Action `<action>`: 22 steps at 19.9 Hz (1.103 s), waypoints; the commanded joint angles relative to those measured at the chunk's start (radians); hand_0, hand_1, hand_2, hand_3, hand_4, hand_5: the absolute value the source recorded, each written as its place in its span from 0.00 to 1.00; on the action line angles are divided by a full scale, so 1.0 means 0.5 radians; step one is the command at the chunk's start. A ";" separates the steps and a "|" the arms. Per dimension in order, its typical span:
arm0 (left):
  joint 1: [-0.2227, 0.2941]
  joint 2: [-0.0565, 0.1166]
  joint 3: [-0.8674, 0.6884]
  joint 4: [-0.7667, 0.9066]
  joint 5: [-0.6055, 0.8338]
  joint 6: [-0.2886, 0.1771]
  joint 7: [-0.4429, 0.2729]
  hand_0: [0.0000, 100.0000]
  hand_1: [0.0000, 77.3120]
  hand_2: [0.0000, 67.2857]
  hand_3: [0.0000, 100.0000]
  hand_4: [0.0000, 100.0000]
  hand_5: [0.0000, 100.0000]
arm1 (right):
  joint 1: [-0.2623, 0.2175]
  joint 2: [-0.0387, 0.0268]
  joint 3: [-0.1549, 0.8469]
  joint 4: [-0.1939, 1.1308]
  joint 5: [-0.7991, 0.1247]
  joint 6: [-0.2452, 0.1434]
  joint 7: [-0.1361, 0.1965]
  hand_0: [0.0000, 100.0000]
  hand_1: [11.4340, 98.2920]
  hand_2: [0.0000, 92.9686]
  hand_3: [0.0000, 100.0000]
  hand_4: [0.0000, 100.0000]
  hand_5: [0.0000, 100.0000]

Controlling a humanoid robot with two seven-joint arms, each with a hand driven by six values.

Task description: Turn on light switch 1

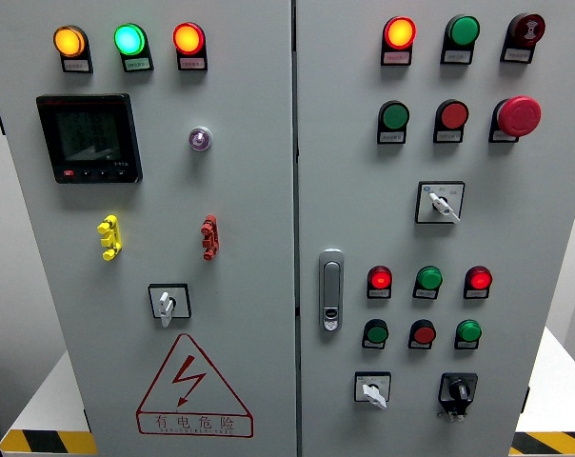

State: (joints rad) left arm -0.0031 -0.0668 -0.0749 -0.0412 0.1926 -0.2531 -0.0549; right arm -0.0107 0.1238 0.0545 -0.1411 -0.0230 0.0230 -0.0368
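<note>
A grey electrical cabinet with two doors fills the head view. The left door (249, 190) carries a lit orange lamp (69, 41), a lit green lamp (129, 39) and a lit red lamp (188, 38). Below them are a yellow toggle switch (109, 237), a red toggle switch (208, 237) and a white rotary selector (168, 303). The labels are too small to read, so I cannot tell which control is switch 1. Neither hand shows in the picture.
The right door (545, 209) holds several lamps and push buttons, a red emergency stop (519, 115), white selectors (441, 203) (372, 389), a black selector (457, 390) and a door handle (331, 290). A digital meter (88, 138) and a warning triangle (192, 386) sit on the left door.
</note>
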 commanded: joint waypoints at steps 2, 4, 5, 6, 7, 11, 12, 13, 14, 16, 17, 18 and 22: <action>0.000 -0.001 0.000 0.003 0.004 0.000 0.002 0.00 0.00 0.00 0.00 0.00 0.00 | 0.000 0.001 -0.002 0.000 0.000 0.000 0.000 0.00 0.10 0.00 0.20 0.19 0.11; 0.000 -0.001 -0.004 0.003 0.004 0.000 0.002 0.00 0.00 0.00 0.00 0.00 0.00 | 0.000 -0.002 0.001 0.000 0.000 -0.003 0.000 0.00 0.10 0.00 0.20 0.19 0.11; 0.000 -0.001 -0.004 0.003 0.004 0.000 -0.001 0.00 0.00 0.00 0.00 0.00 0.00 | 0.000 0.001 0.001 0.000 0.000 0.000 0.000 0.00 0.10 0.00 0.20 0.19 0.11; 0.000 -0.001 -0.004 0.006 0.010 0.000 -0.001 0.00 0.00 0.00 0.00 0.00 0.00 | 0.000 0.001 -0.002 0.000 0.000 -0.003 0.000 0.00 0.10 0.00 0.20 0.19 0.11; 0.000 -0.001 -0.004 0.006 0.011 0.000 0.002 0.00 0.00 0.00 0.00 0.00 0.00 | 0.000 -0.002 -0.002 0.000 0.000 0.000 0.000 0.00 0.10 0.00 0.20 0.19 0.11; 0.000 -0.001 -0.019 0.006 0.020 0.000 -0.001 0.00 0.00 0.00 0.00 0.00 0.00 | 0.000 -0.002 -0.002 0.000 0.000 -0.003 0.000 0.00 0.10 0.00 0.20 0.19 0.11; 0.000 -0.001 -0.055 0.006 0.053 0.000 -0.001 0.00 0.00 0.00 0.00 0.00 0.00 | 0.000 -0.002 -0.002 0.000 0.000 -0.003 0.000 0.00 0.10 0.00 0.20 0.19 0.11; 0.000 -0.004 -0.101 0.006 0.114 0.000 -0.001 0.00 0.00 0.00 0.00 0.00 0.00 | 0.000 0.001 -0.002 0.000 0.000 -0.003 0.000 0.00 0.09 0.00 0.20 0.19 0.11; 0.000 -0.004 -0.166 0.003 0.197 0.003 -0.001 0.00 0.00 0.00 0.00 0.00 0.00 | 0.000 0.001 -0.002 0.000 0.000 -0.003 0.000 0.00 0.10 0.00 0.20 0.19 0.11; 0.000 -0.007 -0.386 0.003 0.427 0.003 -0.001 0.00 0.00 0.00 0.00 0.00 0.00 | 0.000 -0.002 -0.002 0.000 0.000 0.000 0.000 0.00 0.10 0.00 0.20 0.19 0.10; 0.000 -0.007 -0.539 0.000 0.564 0.003 -0.001 0.00 0.00 0.00 0.00 0.00 0.00 | 0.000 0.001 -0.002 0.000 0.000 -0.003 0.000 0.00 0.10 0.00 0.20 0.19 0.10; 0.000 -0.007 -0.671 0.000 0.675 0.003 -0.001 0.00 0.00 0.00 0.00 0.00 0.00 | 0.000 -0.002 -0.002 0.000 0.000 0.000 0.000 0.00 0.10 0.00 0.20 0.19 0.10; 0.000 -0.014 -1.321 -0.003 1.331 0.003 -0.001 0.00 0.00 0.00 0.00 0.00 0.00 | 0.000 -0.002 0.001 0.000 0.000 -0.003 0.000 0.00 0.09 0.00 0.20 0.19 0.10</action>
State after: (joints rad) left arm -0.0031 -0.0723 -0.6042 -0.0428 0.7229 -0.2516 -0.0553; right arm -0.0107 0.1233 0.0537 -0.1411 -0.0230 0.0221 -0.0368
